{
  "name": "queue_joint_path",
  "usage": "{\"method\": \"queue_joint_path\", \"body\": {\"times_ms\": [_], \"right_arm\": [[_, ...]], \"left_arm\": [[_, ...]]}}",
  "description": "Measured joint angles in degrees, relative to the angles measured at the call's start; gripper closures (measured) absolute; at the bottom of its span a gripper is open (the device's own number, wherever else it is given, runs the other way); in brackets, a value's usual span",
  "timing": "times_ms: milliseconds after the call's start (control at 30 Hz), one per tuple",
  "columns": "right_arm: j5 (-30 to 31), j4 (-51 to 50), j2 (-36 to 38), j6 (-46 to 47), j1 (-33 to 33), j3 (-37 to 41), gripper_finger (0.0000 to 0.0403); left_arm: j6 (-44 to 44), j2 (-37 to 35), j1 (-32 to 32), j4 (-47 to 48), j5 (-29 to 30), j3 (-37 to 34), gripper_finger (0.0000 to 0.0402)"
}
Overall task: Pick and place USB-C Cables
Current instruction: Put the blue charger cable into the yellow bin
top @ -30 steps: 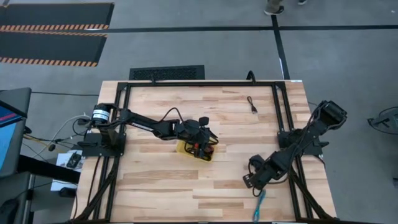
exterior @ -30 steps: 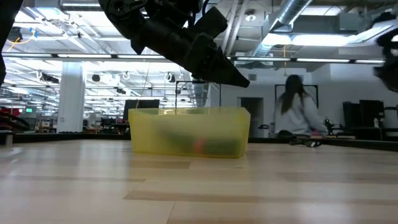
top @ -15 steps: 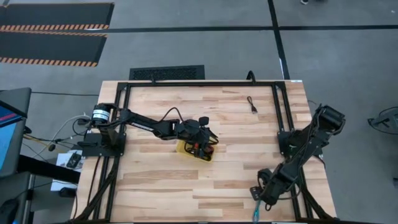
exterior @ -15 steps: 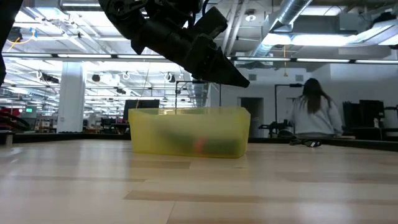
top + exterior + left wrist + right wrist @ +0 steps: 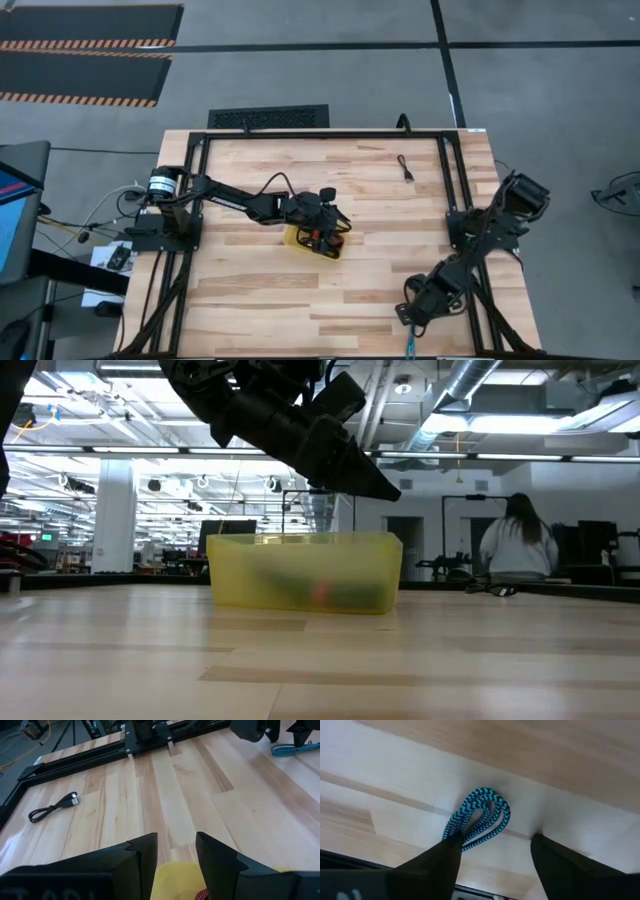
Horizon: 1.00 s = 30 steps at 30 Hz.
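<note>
A teal braided cable (image 5: 480,817) lies looped on the wood near the table's near right edge; it also shows in the high view (image 5: 413,341) and the left wrist view (image 5: 295,748). My right gripper (image 5: 495,855) is open just above it, pointing down, with the loop between the fingers and close to one of them; it shows in the high view too (image 5: 408,320). My left gripper (image 5: 175,852) is open and empty over the yellow tray (image 5: 300,240), which holds black-and-red cables (image 5: 328,240). A dark cable (image 5: 406,167) lies at the far right. My right gripper comes at the teal cable from above. The cable's near part runs behind one finger (image 5: 437,865), which hides whether they touch. The loop (image 5: 490,810) lies flat on the table.
Black frame rails (image 5: 455,200) run along the table's sides and far edge. In the low view my left gripper (image 5: 385,488) hangs above the tray's rim (image 5: 305,540). A person (image 5: 515,545) stands in the room beyond the table.
My right gripper has gone toward the table's near edge and down onto the teal cable, and the arm has left the low view. The cable has stayed where it was. The person in the room has walked to the right.
</note>
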<state>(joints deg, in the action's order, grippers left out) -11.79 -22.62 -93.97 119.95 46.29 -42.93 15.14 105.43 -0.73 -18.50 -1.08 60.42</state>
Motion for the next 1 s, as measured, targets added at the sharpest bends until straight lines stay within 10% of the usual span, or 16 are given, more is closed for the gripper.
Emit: {"method": "queue_joint_path", "body": {"times_ms": [567,833,1000], "right_arm": [[4.9,-3.0,0.2,-17.3,-8.1,0.0,0.0389],[10.7,-3.8,0.7,-27.1,-12.4,0.0,0.0371],[26.5,-5.9,4.3,-32.3,-14.7,0.6,0.0386]], "left_arm": [[-2.3,0.0,0.0,2.9,1.7,0.0,0.0276],[-5.3,0.0,0.0,1.4,-3.6,0.0,0.0276],[-8.6,-0.7,0.1,-0.6,-7.1,0.0,0.0276]]}}
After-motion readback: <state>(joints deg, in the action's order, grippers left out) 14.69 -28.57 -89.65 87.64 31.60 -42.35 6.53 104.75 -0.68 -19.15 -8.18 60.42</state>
